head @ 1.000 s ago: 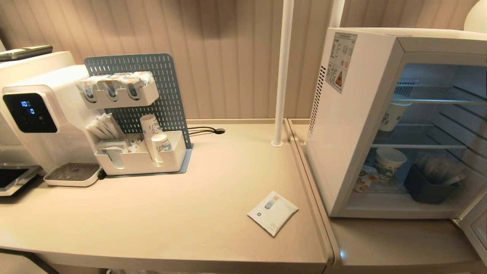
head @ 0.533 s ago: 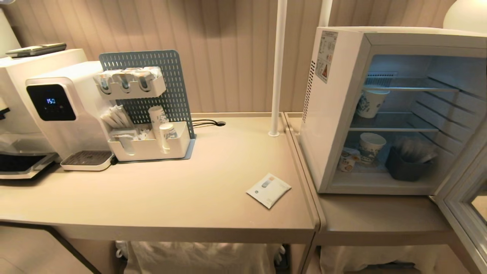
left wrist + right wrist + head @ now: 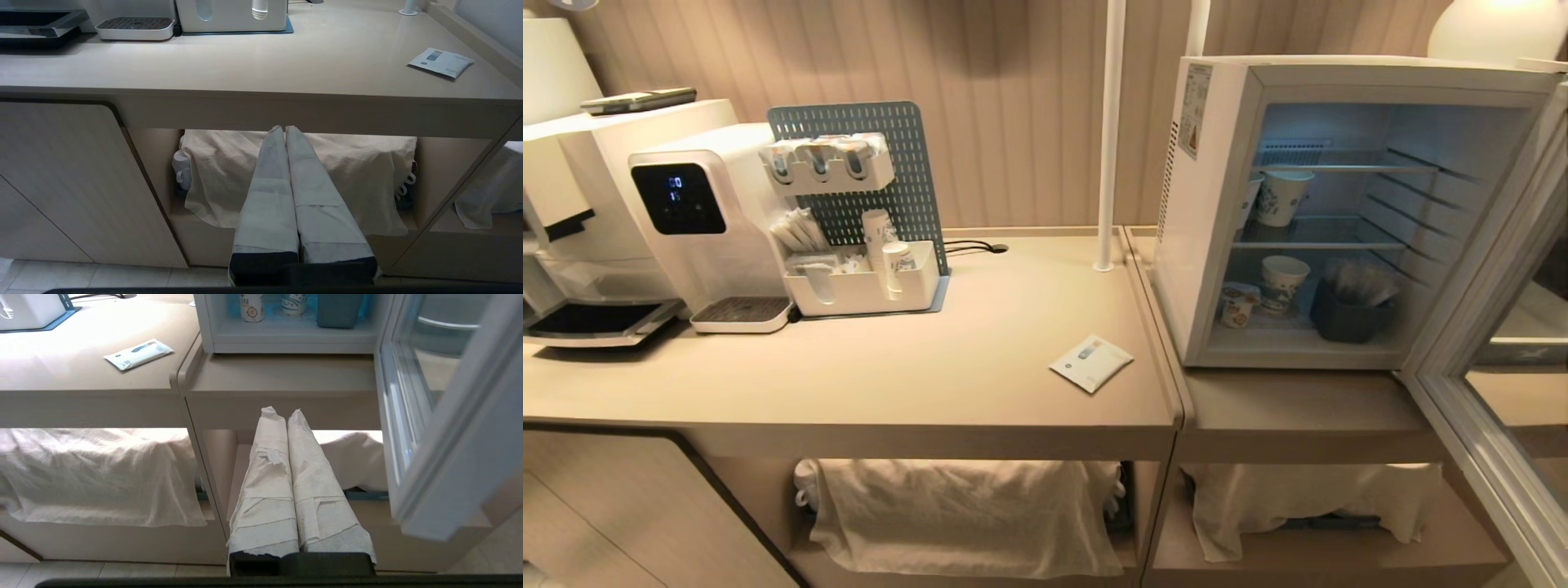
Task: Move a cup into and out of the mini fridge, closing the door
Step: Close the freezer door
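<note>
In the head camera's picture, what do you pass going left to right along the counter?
Water dispenser → pegboard organizer → white pole → flat packet → mini fridge with the cup inside → its open door.

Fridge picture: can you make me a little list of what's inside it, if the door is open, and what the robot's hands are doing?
fridge: white, on the right counter
door: swung wide open
cup: bottom shelf, front left, upright
paper cups: one beside the cup, more on the shelf above
dark bin: bottom shelf, right
packet: flat on the left counter
left gripper: shut, empty, low before the counter
right gripper: shut, empty, below the fridge
</note>
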Available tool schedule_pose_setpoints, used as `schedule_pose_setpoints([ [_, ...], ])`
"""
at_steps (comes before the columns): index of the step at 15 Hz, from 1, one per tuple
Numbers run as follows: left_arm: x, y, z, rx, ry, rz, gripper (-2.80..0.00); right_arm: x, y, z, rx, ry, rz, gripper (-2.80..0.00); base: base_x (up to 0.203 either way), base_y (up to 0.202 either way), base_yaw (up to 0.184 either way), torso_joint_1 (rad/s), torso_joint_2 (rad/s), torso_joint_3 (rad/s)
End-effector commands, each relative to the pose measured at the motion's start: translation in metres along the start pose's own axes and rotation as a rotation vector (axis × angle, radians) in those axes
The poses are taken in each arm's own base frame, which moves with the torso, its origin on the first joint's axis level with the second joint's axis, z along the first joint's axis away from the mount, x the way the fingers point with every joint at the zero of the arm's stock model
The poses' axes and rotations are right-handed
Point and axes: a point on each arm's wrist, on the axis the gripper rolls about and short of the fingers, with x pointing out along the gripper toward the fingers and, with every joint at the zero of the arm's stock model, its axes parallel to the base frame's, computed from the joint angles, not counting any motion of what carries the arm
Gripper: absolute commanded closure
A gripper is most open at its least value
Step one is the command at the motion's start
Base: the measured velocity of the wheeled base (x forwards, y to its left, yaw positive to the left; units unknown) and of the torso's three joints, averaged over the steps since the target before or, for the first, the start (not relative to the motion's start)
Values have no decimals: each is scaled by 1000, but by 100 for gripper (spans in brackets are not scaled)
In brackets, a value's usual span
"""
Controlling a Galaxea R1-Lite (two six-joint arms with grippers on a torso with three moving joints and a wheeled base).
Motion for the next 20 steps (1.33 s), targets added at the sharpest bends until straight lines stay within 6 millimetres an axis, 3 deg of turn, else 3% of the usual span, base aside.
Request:
schedule_pose_setpoints([
  [1, 0, 0, 0, 0, 1, 1, 0, 0, 0, 0, -1, 3, 0, 0, -98, 0, -1, 5, -6, 3],
  [20, 0, 0, 0, -2, 3, 1, 0, 0, 0, 0, 4, 3, 0, 0, 0, 0, 0, 0, 0, 0],
])
